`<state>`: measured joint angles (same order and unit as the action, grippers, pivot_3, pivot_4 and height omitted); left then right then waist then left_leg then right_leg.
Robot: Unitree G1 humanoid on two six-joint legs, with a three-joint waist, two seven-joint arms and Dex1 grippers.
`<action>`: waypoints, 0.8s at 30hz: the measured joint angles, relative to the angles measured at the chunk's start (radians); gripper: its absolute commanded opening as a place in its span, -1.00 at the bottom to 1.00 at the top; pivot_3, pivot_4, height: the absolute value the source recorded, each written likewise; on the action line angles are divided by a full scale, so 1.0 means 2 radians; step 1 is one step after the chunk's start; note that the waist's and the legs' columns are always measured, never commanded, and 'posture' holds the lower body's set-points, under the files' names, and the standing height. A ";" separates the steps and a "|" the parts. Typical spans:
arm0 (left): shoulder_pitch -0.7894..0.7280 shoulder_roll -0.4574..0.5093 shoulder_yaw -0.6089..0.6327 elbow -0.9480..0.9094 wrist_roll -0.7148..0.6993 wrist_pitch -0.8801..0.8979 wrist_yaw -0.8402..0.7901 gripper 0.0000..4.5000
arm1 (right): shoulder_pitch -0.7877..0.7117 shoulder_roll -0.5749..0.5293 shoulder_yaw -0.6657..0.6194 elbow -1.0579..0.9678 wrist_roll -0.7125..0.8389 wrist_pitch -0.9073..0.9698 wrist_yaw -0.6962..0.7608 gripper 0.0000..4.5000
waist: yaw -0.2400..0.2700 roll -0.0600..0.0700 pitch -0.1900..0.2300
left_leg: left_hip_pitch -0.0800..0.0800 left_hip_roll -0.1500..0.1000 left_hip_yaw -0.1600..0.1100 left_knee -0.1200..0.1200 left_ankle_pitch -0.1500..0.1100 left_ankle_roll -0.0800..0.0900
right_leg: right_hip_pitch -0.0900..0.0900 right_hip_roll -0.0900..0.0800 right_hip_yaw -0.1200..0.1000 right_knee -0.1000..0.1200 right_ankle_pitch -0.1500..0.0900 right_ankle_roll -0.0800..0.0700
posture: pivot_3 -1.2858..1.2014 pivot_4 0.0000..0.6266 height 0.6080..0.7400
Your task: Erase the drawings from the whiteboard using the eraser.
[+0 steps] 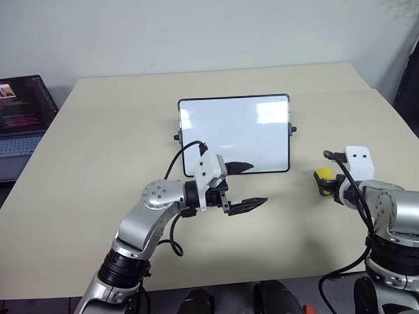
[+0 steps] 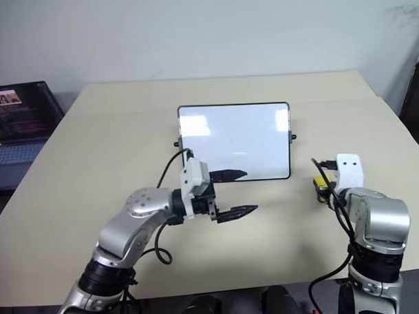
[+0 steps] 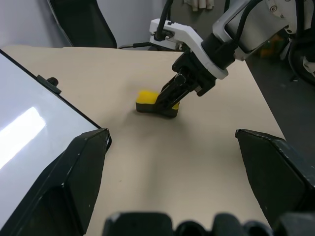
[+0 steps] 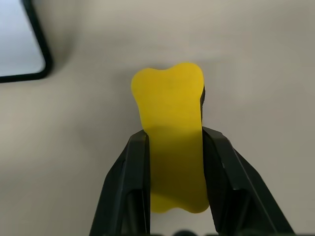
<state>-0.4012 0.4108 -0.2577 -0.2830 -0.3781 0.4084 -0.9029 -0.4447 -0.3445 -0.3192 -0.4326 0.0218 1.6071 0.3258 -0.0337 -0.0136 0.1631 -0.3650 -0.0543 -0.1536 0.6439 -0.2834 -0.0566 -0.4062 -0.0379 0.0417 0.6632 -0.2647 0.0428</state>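
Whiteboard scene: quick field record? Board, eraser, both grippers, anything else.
whiteboard: standing on the table, no marks visible on its surface
eraser: yellow, just above the table right of the board, apart from it
right gripper: shut on the eraser's sides
left gripper: open, pointing right, at the board's near edge
laptop: open, far left

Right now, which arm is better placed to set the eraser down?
Right. Its gripper is shut on the eraser beside the whiteboard; the left gripper is open, holding nothing.

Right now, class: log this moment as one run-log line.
right gripper: shut on eraser, just above table | left gripper: open | whiteboard: blank
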 measured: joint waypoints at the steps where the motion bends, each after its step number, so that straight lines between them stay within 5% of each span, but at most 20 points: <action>1: 0.001 0.000 0.000 -0.001 0.000 0.000 0.000 1.00 | 0.000 -0.003 -0.001 0.002 0.002 0.000 0.000 -0.49 | 0.000 0.000 0.000 | 0.000 0.000 0.000 0.000 0.000 0.000 | 0.000 0.000 0.000 0.000 0.000 0.000 | 0.03 -0.52 1.00; 24: 0.010 0.009 0.000 -0.001 0.003 -0.001 0.007 1.00 | -0.038 -0.042 0.025 0.065 0.065 0.000 -0.022 -0.49 | 0.001 0.000 0.000 | 0.000 0.000 0.001 0.000 0.000 0.000 | 0.000 0.000 0.000 0.000 0.000 0.000 | 0.03 -0.52 1.00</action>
<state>-0.3804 0.4293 -0.2575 -0.2846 -0.3716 0.4057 -0.8890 -0.5201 -0.4280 -0.2700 -0.3030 0.1523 1.6071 0.2817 -0.0312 -0.0137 0.1631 -0.3651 -0.0547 -0.1522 0.6443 -0.2833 -0.0562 -0.4055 -0.0377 0.0413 0.6632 -0.2648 0.0431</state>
